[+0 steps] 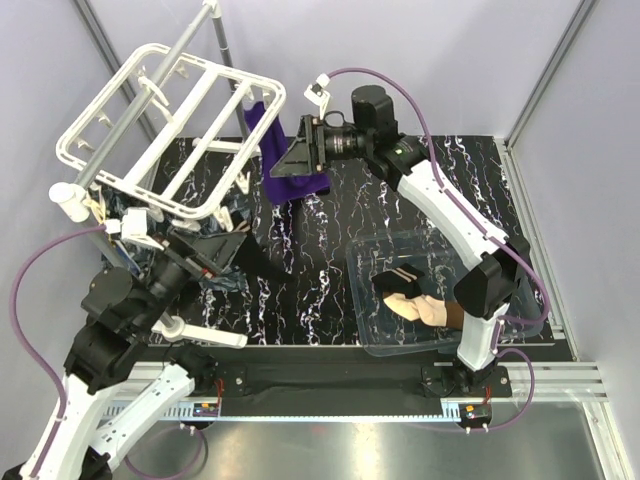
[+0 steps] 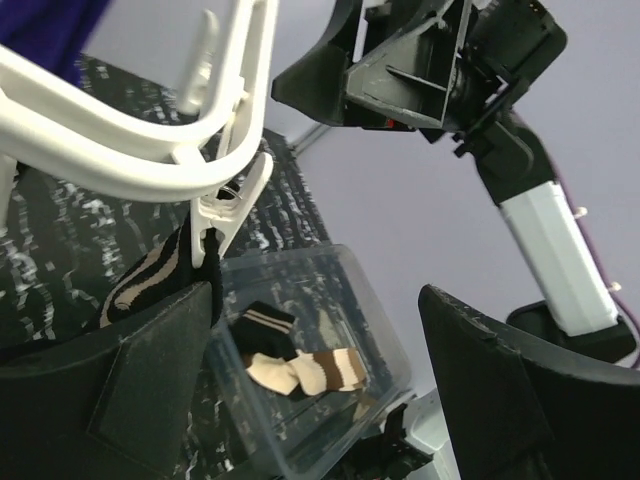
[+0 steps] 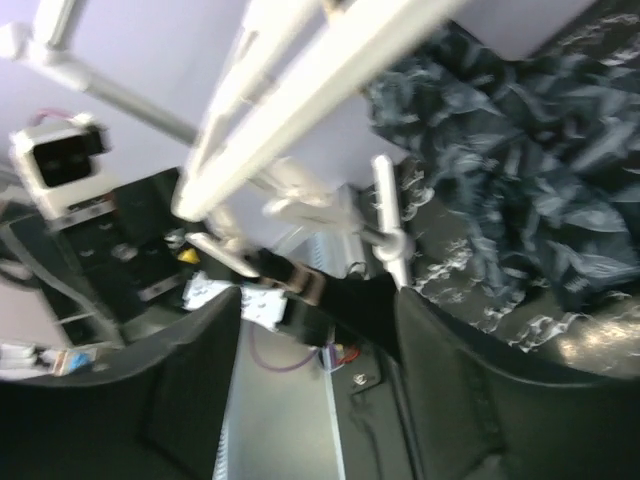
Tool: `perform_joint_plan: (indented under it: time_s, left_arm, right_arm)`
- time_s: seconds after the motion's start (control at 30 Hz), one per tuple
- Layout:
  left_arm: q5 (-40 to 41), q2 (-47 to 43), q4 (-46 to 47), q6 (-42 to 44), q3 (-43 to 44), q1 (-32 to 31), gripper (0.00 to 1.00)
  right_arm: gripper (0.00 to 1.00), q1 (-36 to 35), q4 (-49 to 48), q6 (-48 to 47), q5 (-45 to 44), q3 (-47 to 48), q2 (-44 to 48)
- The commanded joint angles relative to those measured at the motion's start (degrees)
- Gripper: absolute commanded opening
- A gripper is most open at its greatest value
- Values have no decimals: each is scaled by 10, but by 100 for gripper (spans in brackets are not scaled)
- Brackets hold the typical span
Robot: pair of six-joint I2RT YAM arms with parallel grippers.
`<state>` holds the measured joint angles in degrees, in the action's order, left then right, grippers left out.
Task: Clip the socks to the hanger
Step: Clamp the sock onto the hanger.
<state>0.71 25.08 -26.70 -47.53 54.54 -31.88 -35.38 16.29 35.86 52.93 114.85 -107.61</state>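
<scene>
The white hanger [image 1: 165,125] hangs tilted at the far left. One of its clips [image 2: 228,212] holds a black sock with beige stripes [image 2: 150,280], which hangs down by my left finger. My left gripper [image 1: 205,250] is open and empty just below that corner of the frame. A black sock [image 1: 395,283] and a beige sock with a brown cuff [image 1: 425,310] lie in the clear bin [image 1: 500,335]. My right gripper [image 1: 290,150] is open and empty, raised beside the hanger's right edge. Its blurred wrist view shows the clipped sock [image 3: 400,300] just past its fingertips.
A grey metal pole [image 1: 110,150] carries the hanger. A purple cloth [image 1: 300,188] hangs behind my right gripper. A crumpled blue-grey cloth [image 3: 500,130] lies on the black marbled mat [image 1: 310,290] under the hanger. White walls stand close on both sides.
</scene>
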Motion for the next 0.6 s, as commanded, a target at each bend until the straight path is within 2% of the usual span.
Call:
perform_joint_plan:
  time_s: [0.0,0.2,0.27,0.4,0.47,0.5,0.57]
  left_arm:
    - [49,-6,-108,23,27,-3,89]
    - [137,-2,-137,13,16,-2,89]
    - [166,0,-142,-1,12,-2,94]
    - [202,-7,-158,8,18,-2,99]
    - [250,-10,-169,-11,20,-2,99]
    - [258,-15,-159,-11,20,-2,99]
    - [283,-18,-154,-12,32,-2,97]
  right_arm:
    - [73,-18,95,-102,-88,-8,19]
    - [76,-67,68,-154,-163,-59,38]
    - [76,-76,37,-162,-172,-94,46]
    - [70,-76,1,-167,-193,-120,44]
    - [67,-78,-22,-163,-180,-140,48]
    - [67,-78,-65,-151,-156,-153,51]
    - [70,-87,-100,-144,-147,-189,60]
